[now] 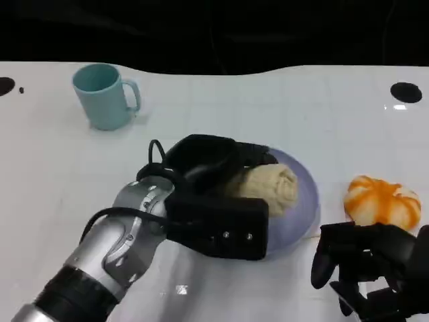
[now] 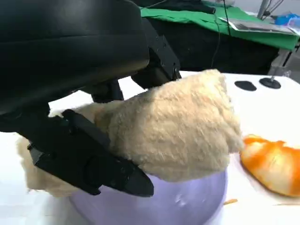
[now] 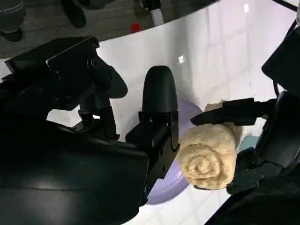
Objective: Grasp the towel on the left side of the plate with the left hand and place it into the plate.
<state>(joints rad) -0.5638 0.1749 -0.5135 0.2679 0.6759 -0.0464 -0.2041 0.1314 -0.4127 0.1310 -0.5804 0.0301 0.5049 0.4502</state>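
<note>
A white table (image 1: 60, 168) seen from above, with a black background beyond its far edge. At the center sits a lavender plate (image 1: 305, 201). The robot's left hand (image 1: 214, 194) reaches in from the near left and is opening around a rolled beige towel (image 1: 268, 188), its black fingers (image 1: 201, 157) wrapping the far side of the roll and a blocky black part of the hand on its near side. The towel is over the plate, toward the plate's left half; whether it rests on the plate or is held just above it cannot be told. In the left wrist view the fluffy towel (image 2: 178, 126) sits between the fingers with the plate's rim (image 2: 187, 206) beneath it. In the right wrist view the spiral end of the roll (image 3: 206, 161) faces the camera.

The right hand (image 1: 365, 268) waits at the near right, holding nothing, fingers loosely apart. Just beyond it, right of the plate, lies an orange-and-white pumpkin-shaped object (image 1: 382, 201). A teal mug (image 1: 104, 94) stands at the far left, well apart from the plate.
</note>
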